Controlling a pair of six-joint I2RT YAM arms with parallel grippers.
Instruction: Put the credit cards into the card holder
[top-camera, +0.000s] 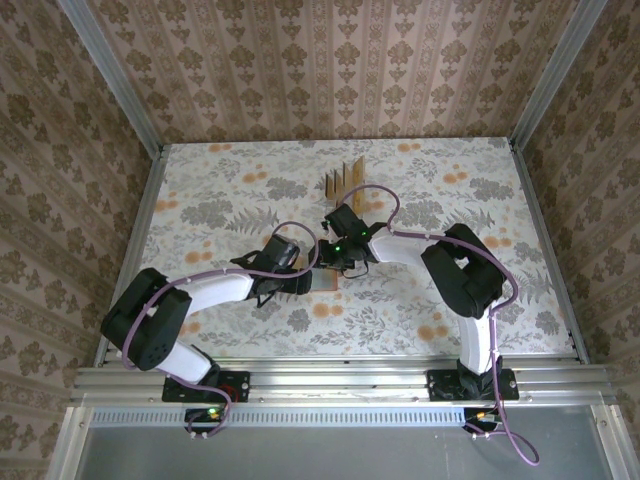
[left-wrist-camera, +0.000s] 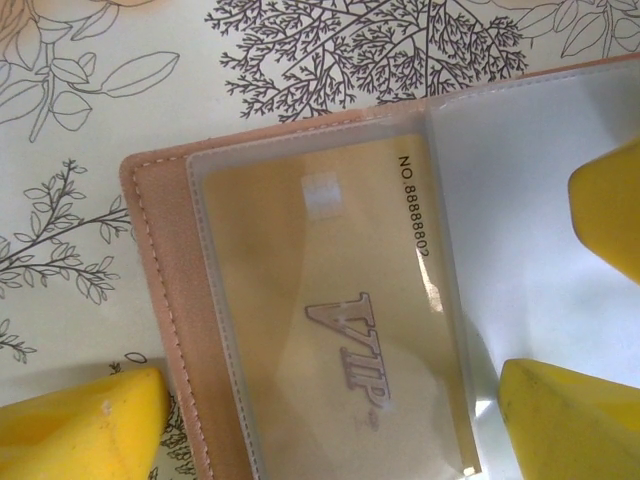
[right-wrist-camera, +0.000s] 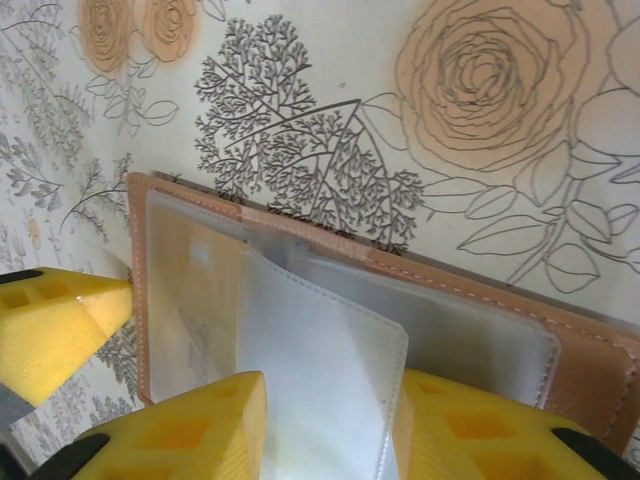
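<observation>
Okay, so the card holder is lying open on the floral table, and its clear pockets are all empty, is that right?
Not quite. The card holder is lying open on the floral table, but its clear pockets are not all empty. One of them holds a gold VIP card, as the left wrist view shows.

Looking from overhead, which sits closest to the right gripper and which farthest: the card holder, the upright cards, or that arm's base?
1. Card holder, right at the right gripper, mid-table.
2. Upright credit cards, behind it toward the far edge.
3. Right arm's base, at the near edge, right.
</observation>
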